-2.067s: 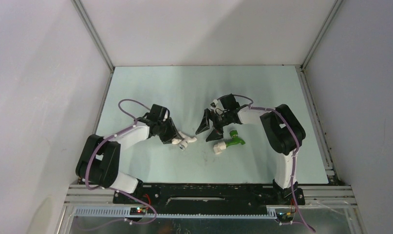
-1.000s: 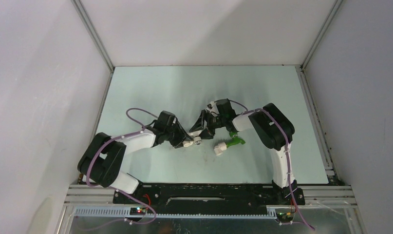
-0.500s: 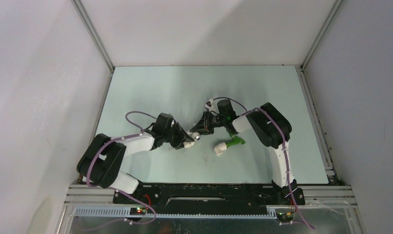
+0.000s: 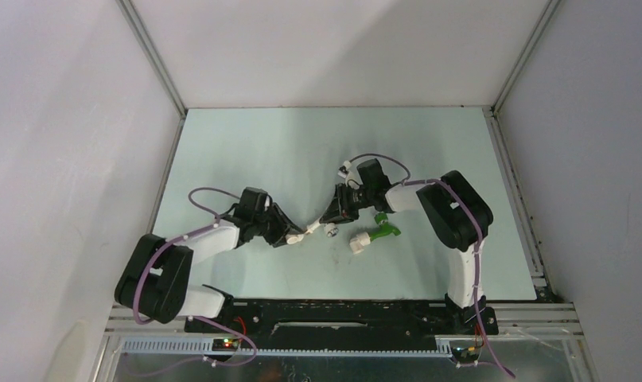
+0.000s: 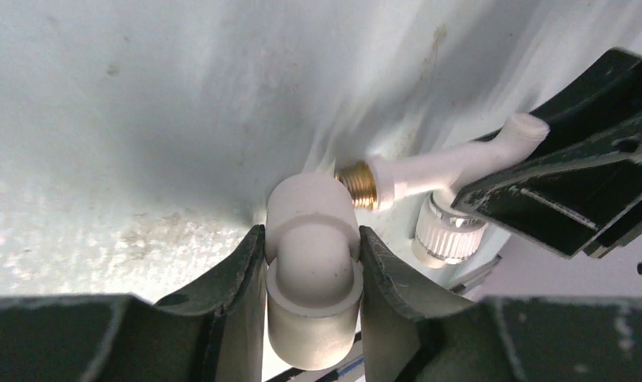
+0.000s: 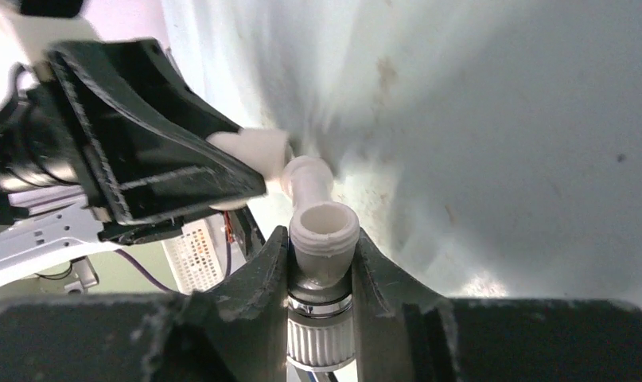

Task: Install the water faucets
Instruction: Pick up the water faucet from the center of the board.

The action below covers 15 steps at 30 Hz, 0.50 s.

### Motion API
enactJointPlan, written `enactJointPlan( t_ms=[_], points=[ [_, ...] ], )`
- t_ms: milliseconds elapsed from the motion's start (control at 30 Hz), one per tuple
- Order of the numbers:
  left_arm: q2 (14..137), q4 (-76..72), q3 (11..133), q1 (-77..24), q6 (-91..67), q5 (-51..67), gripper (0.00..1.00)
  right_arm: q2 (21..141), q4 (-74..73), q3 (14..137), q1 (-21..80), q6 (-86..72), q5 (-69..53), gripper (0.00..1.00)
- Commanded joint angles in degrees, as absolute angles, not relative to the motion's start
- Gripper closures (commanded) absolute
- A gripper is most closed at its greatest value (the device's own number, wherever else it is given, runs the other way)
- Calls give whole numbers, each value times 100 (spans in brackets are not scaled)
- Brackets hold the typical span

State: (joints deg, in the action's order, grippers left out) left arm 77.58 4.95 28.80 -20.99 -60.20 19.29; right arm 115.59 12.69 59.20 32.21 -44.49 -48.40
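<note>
The white faucet (image 5: 445, 163) with its grey knob (image 5: 449, 231) hangs just above the table between both grippers. My right gripper (image 6: 321, 239) is shut on its body, the knob (image 6: 321, 342) low between the fingers. Its brass threaded end (image 5: 357, 183) meets the mouth of a white elbow fitting (image 5: 313, 270), on which my left gripper (image 5: 311, 239) is shut. From above, the left gripper (image 4: 293, 236) and right gripper (image 4: 331, 223) face each other with the white faucet (image 4: 319, 228) between them. The green faucet (image 4: 383, 231) lies on the table just right of them, joined to a white fitting (image 4: 357, 243).
The pale green table (image 4: 301, 143) is walled by white panels on the left, back and right. The black rail (image 4: 333, 314) with both arm bases runs along the near edge. The right arm's forearm passes just behind the green faucet.
My right gripper has closed on the white faucet. The left arm has drawn back slightly to the left with the elbow fitting, and the right gripper has moved slightly to the right.
</note>
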Motion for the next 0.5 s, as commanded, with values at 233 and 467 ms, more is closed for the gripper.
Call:
enactJointPlan(
  t_ms=[233,467],
  points=[
    [8464,917,3426,-2066,-5590,1551,100,12162,1198,5970,3186,-4698,-5070,48],
    [8786,610,3597,-2561,-6091,1523,100,12456,1903,5965,3275,-5270,-5394,46]
  ],
)
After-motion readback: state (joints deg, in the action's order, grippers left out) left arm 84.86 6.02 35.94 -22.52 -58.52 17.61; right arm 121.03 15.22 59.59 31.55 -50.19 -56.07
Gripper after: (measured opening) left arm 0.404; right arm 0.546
